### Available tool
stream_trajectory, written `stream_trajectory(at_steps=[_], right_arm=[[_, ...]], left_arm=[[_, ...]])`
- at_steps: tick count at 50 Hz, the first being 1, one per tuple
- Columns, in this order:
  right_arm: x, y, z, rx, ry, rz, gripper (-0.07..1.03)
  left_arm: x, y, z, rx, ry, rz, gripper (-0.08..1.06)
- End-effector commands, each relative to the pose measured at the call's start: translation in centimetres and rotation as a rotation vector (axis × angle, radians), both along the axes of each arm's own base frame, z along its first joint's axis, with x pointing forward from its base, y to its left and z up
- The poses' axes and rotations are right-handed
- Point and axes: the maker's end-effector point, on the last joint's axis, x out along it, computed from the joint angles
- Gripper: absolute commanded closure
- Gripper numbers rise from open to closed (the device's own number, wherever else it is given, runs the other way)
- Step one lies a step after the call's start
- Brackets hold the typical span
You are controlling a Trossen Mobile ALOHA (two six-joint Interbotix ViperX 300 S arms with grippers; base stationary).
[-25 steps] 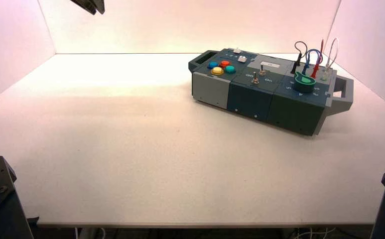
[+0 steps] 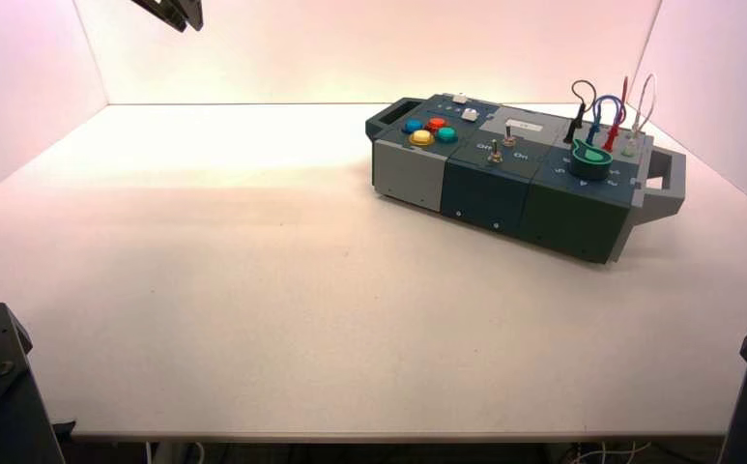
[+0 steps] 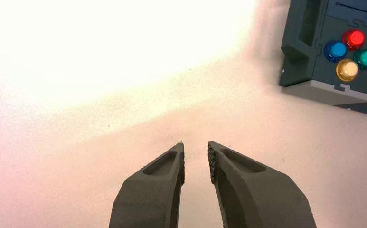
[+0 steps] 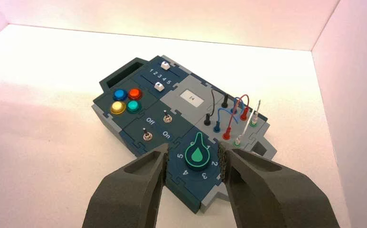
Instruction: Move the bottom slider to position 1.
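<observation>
Desk (image 2: 253, 280): broad, pale, matte, fine speckle, some dark specks. Box (image 2: 504, 184) on it, robot's right half, set at a slant; long, blocky, grey and dark-blue/dark-green panels, puzzle-like seams, angular loop handle at each end. Carries all the controls on its top.

Left tool (image 3: 196, 144): over the left part of the desk, well apart from box, fingers spread, nothing between. Dark, tapered, rough inner pads. Right tool (image 4: 194, 148): outside high view, aimed at the box's knob end, fingers spread wide, nothing pinched.

Rotary knob (image 4: 197, 156): round, dark, green outline and teardrop mark, right end of box, near side; pointer up between 6 and 1. Pale rectangular label (image 4: 192, 98) on grey panel, mid-box, far side. Wires (image 4: 232, 116): thin, looped, black, blue, red, white, plugs standing in the grey panel at the far right.

Four round buttons, glossy, clustered at left end: blue (image 4: 120, 95), red (image 4: 134, 93), yellow (image 4: 117, 107), green (image 4: 134, 106). Two metal toggle switches (image 4: 147, 136), thin levers, mid-box, by Off/On lettering.

Sliders smallest: top slider (image 4: 165, 65), white, far left edge of box. Bottom slider (image 4: 159, 86), small white squarish cap on dark-blue track, between printed 1–5 row and buttons/grey panel; exact number not clear, neither tool touching it
</observation>
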Motion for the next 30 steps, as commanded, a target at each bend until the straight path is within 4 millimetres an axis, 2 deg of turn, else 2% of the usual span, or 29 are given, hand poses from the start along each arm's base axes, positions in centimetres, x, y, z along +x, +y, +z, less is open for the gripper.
stream_trajectory(at_steps=[1,30], right_arm=[[0.18,0.21,0.67,0.007,-0.014,0.007,0.41],[0.31,0.24,0.51,0.005,-0.002,0.007,0.41]], left_arm=[[0.33,-0.23,0.92,-0.005,-0.027,-0.005,0.68],[0.12,-0.9,1.25,-0.006,-0.035,-0.025,0.68]])
